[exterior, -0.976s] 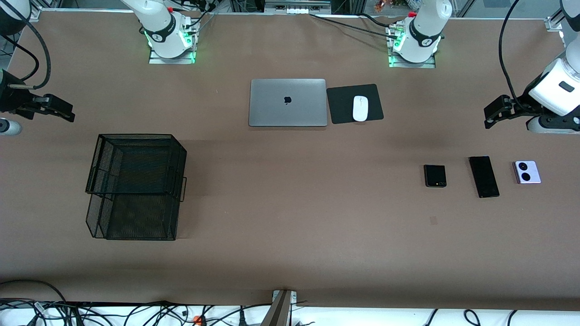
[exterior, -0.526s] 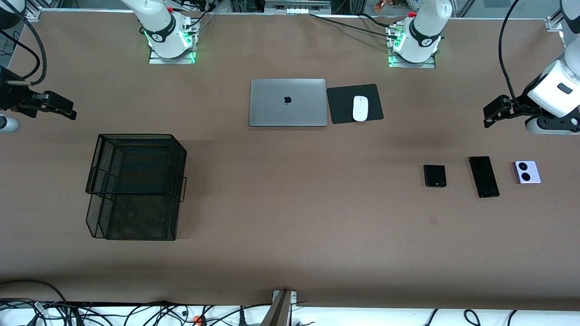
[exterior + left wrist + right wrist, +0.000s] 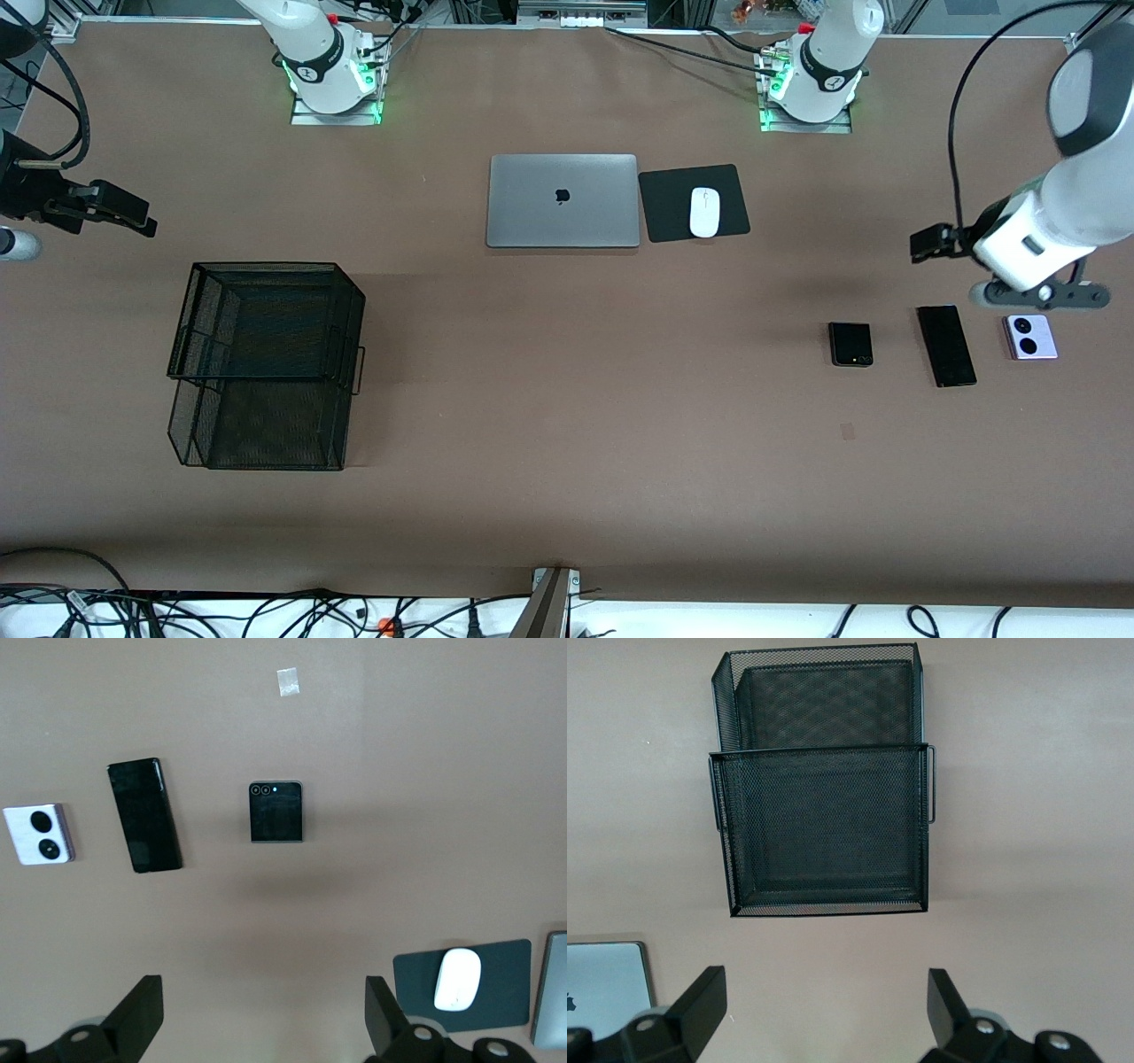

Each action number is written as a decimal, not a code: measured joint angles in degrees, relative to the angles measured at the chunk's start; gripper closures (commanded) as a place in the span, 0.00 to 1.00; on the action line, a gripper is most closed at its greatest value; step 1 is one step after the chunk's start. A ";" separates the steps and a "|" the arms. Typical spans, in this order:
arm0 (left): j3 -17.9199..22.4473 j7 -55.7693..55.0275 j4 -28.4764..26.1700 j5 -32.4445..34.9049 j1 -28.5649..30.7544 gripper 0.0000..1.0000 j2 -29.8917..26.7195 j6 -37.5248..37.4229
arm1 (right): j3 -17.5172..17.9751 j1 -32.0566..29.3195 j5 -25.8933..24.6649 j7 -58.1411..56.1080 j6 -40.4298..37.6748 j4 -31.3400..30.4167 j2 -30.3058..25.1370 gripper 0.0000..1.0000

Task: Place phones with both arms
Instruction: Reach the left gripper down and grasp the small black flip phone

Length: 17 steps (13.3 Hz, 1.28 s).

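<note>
1. Table [image 3: 567, 496]: brown top. A wide bare strip runs along the edge nearest the front cam, and the centre is open between the mesh rack and the phones.
2. Mesh rack [image 3: 266, 363]: black, two-tier, at the right arm's end of the table. Bare surface on all sides of it; also seen in the right wrist view [image 3: 824, 788].
3. Laptop [image 3: 563, 200]: silver, lid shut, near the arm bases. Black mouse pad [image 3: 673, 217] sits just beside it with a white mouse [image 3: 704, 212] on it.
4. Phones: all three lie flat in a row at the left arm's end, apart from one another. In the front view, from the long slim black phone [image 3: 946, 346], the small black phone [image 3: 850, 344] lies at 9 o'clock and the lavender phone [image 3: 1030, 337] at 3 o'clock. Open table lies on the cam side of the row.
5. Small pale tape mark [image 3: 848, 431]: at 6 o'clock from the small black phone, front view.
6. Left gripper [image 3: 926, 244]: up in the air, over bare table beside the phone row, toward the arm bases. Jaws released, nothing held. In the left wrist view both fingers [image 3: 133, 1019] stand wide apart, with all three phones clear of them.
7. Right gripper [image 3: 142, 221]: over the table edge at the right arm's end, at 11 o'clock from the rack in the front view. Jaws released, empty; fingers [image 3: 700, 997] spread wide.
</note>
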 measured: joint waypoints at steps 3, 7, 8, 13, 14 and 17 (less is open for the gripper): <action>0.00 0.00 -0.36 0.00 0.04 0.00 4.59 5.62 | 0.00 -0.07 0.00 -0.63 0.35 -0.10 0.01 0.00; 0.00 0.00 -5.96 0.00 0.10 0.00 8.86 18.84 | 0.00 -0.07 0.00 -1.43 0.62 -0.10 0.01 0.00; 0.01 0.00 -8.71 0.13 0.20 0.00 9.11 22.89 | 0.00 -0.07 0.00 -1.43 0.62 -0.10 0.02 0.00; 0.11 0.16 -17.55 1.49 1.89 0.00 10.76 35.66 | 0.00 -0.07 0.00 -1.43 0.85 -0.10 0.14 0.00; 0.11 0.17 -18.86 1.49 2.19 0.00 11.32 38.26 | 0.00 -0.07 0.00 -1.43 0.88 -0.10 0.14 0.00; 0.09 0.16 -23.71 1.50 2.36 0.00 12.86 46.88 | 0.00 -0.07 0.00 -1.43 0.90 -0.10 0.14 0.00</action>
